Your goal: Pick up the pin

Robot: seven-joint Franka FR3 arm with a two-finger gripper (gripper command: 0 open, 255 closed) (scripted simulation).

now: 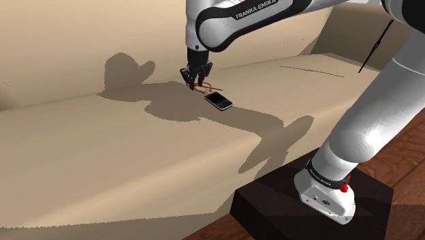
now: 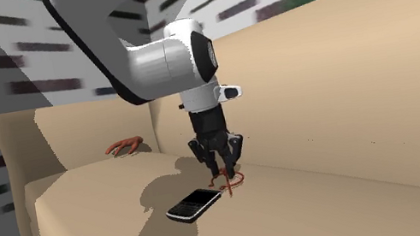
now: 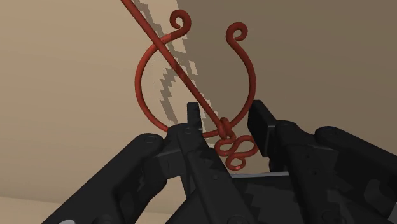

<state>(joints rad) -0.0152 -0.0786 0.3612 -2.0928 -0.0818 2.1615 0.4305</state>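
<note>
The pin [image 3: 137, 83] is a thin red wire ring with curled ends and a straight shaft across it. It lies low over the tan sofa seat [image 1: 102, 150], right by a black phone [image 1: 218, 101]. My gripper [image 3: 226, 118] points down at it, and the two black fingers are open on either side of the ring's knotted bottom part. In the shoulder view the gripper [image 1: 196, 82] stands over the pin [image 1: 208, 87] near the seat's back. From the second exterior view the pin [image 2: 232, 183] sits under the gripper [image 2: 223, 169], just beyond the phone [image 2: 193, 204].
The sofa's backrest [image 2: 348, 73] rises right behind the gripper. A small reddish-brown object [image 2: 124, 146] rests on the seat by the armrest. My dark stand [image 1: 306, 204] sits at the seat's front edge on a wooden floor [image 1: 408, 157].
</note>
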